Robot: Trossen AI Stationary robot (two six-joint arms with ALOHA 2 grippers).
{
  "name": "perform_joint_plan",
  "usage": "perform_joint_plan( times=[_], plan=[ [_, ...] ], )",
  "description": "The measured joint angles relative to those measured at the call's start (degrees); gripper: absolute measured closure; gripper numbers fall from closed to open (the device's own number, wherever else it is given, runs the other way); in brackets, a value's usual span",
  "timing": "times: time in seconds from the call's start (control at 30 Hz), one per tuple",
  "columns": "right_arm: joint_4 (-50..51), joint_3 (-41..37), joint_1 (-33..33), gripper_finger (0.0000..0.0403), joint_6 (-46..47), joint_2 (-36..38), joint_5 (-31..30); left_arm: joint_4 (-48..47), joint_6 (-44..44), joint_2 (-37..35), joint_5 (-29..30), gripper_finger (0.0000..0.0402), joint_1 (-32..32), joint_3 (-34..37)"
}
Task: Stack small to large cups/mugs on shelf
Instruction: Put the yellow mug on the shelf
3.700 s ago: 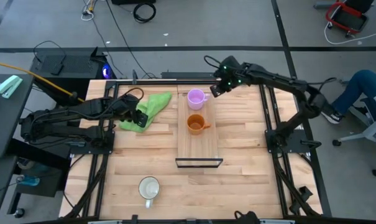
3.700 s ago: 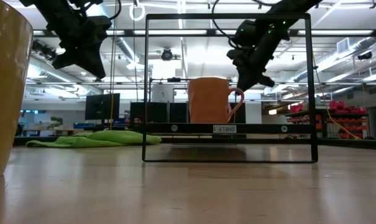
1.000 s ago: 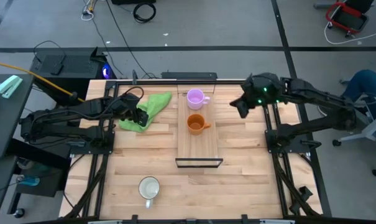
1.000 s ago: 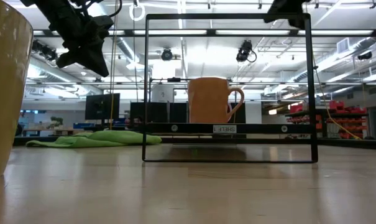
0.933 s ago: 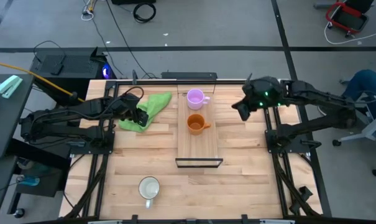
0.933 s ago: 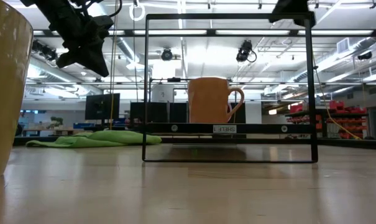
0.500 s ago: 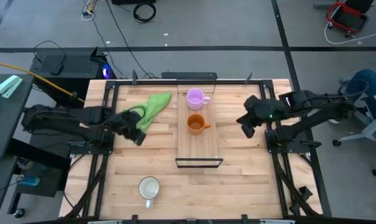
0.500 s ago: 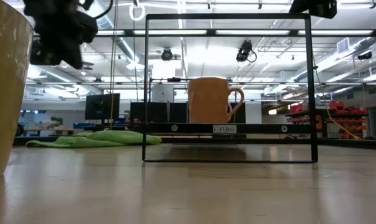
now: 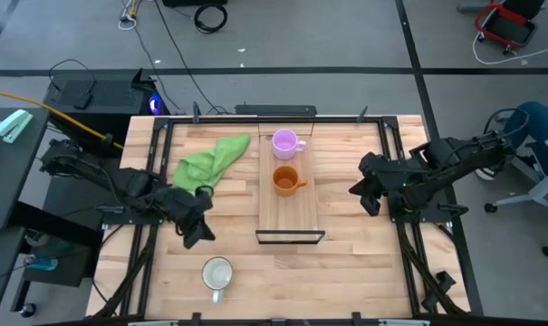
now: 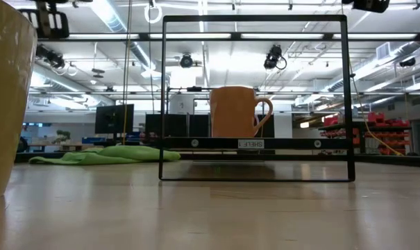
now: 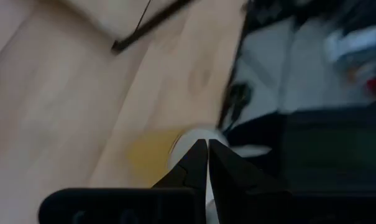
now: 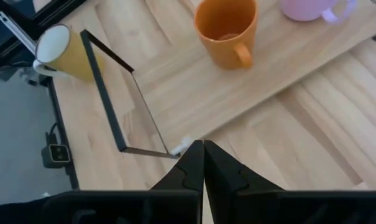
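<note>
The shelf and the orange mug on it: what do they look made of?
The shelf looks like pale, matte wood: faint grain runs along its plank, and thin black bars, probably metal, frame its end. The orange mug looks like glazed ceramic, judging by its smooth, evenly coloured wall with a soft sheen in the right wrist view, though plastic cannot be ruled out.

crumpled green cloth (image 9: pixel 207 159) on slatted wooden tabletop (image 9: pixel 346 272), far-left area

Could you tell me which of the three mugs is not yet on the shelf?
The white mug stands alone on the tabletop; the purple mug and orange mug sit on the shelf.
</note>
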State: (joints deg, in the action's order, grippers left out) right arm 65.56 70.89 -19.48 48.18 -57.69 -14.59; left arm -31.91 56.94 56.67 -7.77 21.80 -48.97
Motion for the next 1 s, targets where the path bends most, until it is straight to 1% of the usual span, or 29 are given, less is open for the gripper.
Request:
perform_joint_plan(
  times=[0.17, 0.23, 0.3, 0.43, 0.6, 0.77, 1.0],
  plan=[
    [-0.02, 0.0, -1.09, 0.0386, 4.36, -0.21, -2.57, -17.39, -8.45, 7.87, 0.03, 0.0381, 1.71, -10.81],
    [-0.06, 0.0, -1.46, 0.0386, 6.09, -0.57, -3.95, -22.84, -12.81, 11.17, 0.26, 0.0381, 1.8, -15.3],
    [-0.05, 0.0, -1.49, 0.0386, 7.42, -1.06, -4.95, -26.37, -17.57, 14.64, 0.62, 0.038, 2.13, -18.88],
    [-0.07, 0.0, -1.45, 0.0386, 9.44, -2.61, -5.24, -28.82, -26.82, 20.29, 0.65, 0.0373, 2.99, -23.14],
    [-0.02, 0.0, -2.31, 0.0386, 11.68, -5.11, -5.13, -29.64, -33.41, 26.23, 0.43, 0.0357, 4.93, -24.65],
    [0.0, 0.0, -3.39, 0.0386, 12.12, -6.97, -4.92, -30.53, -34.64, 30.32, 0.42, 0.0338, 5.86, -24.63],
    [0.02, 0.0, -3.59, 0.0386, 12.12, -7.63, -4.85, -27.75, -31.75, 31.6, 0.42, 0.0307, 6.01, -24.65]
  ],
)
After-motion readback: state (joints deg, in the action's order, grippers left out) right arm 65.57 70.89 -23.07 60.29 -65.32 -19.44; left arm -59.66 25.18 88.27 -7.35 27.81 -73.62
